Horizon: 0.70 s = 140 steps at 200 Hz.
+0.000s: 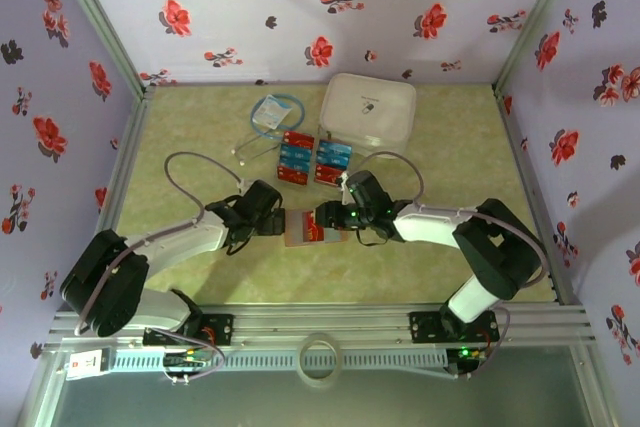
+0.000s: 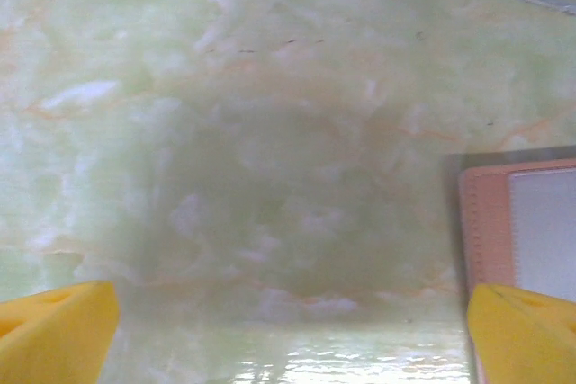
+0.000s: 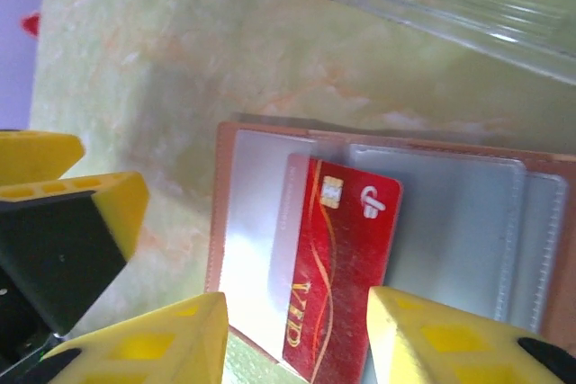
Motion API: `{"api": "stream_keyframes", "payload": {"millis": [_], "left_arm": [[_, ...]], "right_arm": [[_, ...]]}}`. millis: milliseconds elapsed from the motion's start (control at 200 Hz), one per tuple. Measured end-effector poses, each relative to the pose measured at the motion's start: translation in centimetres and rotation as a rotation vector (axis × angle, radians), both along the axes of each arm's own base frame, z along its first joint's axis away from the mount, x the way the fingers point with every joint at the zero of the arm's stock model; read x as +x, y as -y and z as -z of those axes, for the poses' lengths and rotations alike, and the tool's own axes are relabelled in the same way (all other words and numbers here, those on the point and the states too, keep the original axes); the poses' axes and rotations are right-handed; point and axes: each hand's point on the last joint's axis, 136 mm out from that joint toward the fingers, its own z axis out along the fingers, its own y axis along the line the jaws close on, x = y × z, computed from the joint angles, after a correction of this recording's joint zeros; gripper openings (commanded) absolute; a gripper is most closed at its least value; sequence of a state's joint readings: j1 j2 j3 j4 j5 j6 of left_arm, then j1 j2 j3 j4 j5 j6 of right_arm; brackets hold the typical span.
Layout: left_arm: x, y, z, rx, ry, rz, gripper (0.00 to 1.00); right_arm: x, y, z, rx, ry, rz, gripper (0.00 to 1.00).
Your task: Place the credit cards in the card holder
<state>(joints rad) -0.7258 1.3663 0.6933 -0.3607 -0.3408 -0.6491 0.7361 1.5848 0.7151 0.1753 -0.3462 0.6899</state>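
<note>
The tan card holder [image 1: 303, 229] lies open on the table between my two grippers, its clear pockets [image 3: 468, 222] facing up. A red credit card [image 3: 337, 267] with a gold chip rests on it, its left edge tucked under a clear pocket. My right gripper [image 3: 297, 339] is closing, one yellow finger on each side of that card's near end. More red and blue credit cards [image 1: 295, 157] lie in two columns farther back. My left gripper [image 2: 288, 348] is open wide over bare table, its right finger [image 2: 522, 330] at the holder's pink-tan edge [image 2: 490, 222].
A big white zip case [image 1: 367, 110] stands at the back right, and a blue stethoscope with a small packet on it lies beside it. Flowered walls close the table in on three sides. The left gripper's yellow fingers [image 3: 54, 186] sit close to the holder's left side.
</note>
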Motion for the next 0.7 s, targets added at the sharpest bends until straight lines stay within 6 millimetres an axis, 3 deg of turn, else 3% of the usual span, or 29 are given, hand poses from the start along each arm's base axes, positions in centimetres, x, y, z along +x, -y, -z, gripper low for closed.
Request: {"api": "stream_keyframes", "payload": {"millis": [80,170,450,700], "left_arm": [[-0.2,-0.5,0.2,0.013,-0.014,-0.006,1.00],[-0.4,-0.7,0.4,0.024,-0.026,-0.008,1.00],[-1.1,-1.3,2.4,0.093,-0.099,0.001,1.00],[-0.7,-1.0,2.9,0.120,-0.120,0.018,1.00]], "right_arm": [[0.2,0.7,0.4,-0.066,0.005,0.000,0.18],[0.4,1.4,0.7,-0.129,-0.003,0.014,0.11],[0.8,1.8,1.7,-0.239,-0.008,-0.001,0.07],[0.7,1.2,2.8,-0.271,-0.027,-0.022,0.07]]}}
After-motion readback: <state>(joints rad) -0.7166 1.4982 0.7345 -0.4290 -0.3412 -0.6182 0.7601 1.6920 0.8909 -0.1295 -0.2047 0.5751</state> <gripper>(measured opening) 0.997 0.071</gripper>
